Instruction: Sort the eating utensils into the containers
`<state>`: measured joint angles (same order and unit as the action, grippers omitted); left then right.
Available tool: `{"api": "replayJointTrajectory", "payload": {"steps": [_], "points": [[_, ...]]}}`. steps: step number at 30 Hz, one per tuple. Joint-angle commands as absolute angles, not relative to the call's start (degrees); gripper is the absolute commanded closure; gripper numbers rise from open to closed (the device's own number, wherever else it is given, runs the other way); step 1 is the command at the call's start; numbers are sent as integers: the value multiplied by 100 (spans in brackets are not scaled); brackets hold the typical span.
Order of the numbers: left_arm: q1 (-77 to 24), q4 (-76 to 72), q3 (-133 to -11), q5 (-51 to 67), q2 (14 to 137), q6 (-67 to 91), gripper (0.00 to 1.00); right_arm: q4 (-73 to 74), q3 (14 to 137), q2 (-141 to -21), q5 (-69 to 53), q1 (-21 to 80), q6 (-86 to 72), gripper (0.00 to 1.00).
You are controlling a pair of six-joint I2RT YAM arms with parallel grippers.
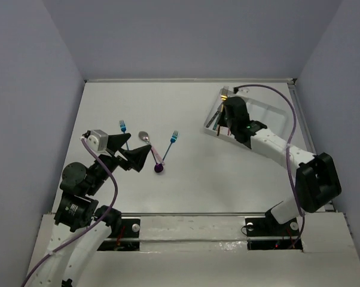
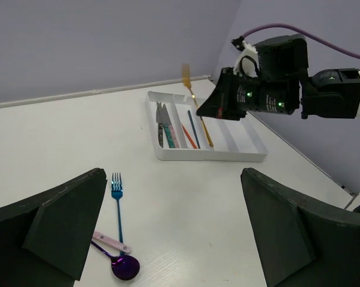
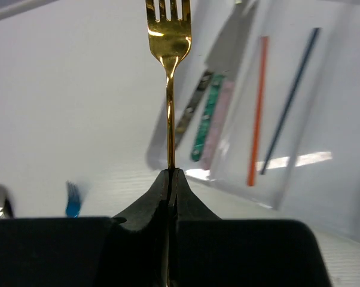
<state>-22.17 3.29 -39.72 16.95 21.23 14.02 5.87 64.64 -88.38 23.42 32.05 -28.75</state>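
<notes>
Gripping: your right hand [image 3: 170,178] pinches the gold fork [image 3: 169,89] by its handle, tines out, over the tray [image 2: 228,156], likely for a lengthwise drop.
Left side: your left hand [image 2: 174,218], fingers spread wide, hangs above the blue fork [image 2: 117,206].

gold fork [image 3: 168,89], tines up — over tray [image 2: 228,155]

Three forks: a gold fork [image 3: 169,42], one blue fork [image 1: 122,126], a second blue fork [image 1: 174,137]. Two spoons: silver spoon [image 1: 145,137], purple spoon [image 1: 159,169]. One pink-handled piece [image 2: 111,242] on the table. One tray [image 2: 228,156], five utensils [image 3: 258,107] inside.
</notes>
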Motion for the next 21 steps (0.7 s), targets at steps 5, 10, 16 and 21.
{"api": "replayJointTrajectory", "payload": {"steps": [5, 10, 16, 21], "points": [[-2320, 158, -4017, 1714, 2030, 1380, 1, 88, 5695, -8419, 2312, 1575, -2892, 100], [-2320, 167, -4017, 1688, 2030, 1380, 1, -105, 5818, -8850, 2013, 888, -2787, 100], [-2320, 176, -4017, 1670, 2030, 1371, 1, 209, 6556, -9632, 1934, 606, -2566, 100], [-2320, 167, -4025, 1661, 2048, 1371, 1, 79, 6495, -9896, 1986, 606, -2610, 100]]}}
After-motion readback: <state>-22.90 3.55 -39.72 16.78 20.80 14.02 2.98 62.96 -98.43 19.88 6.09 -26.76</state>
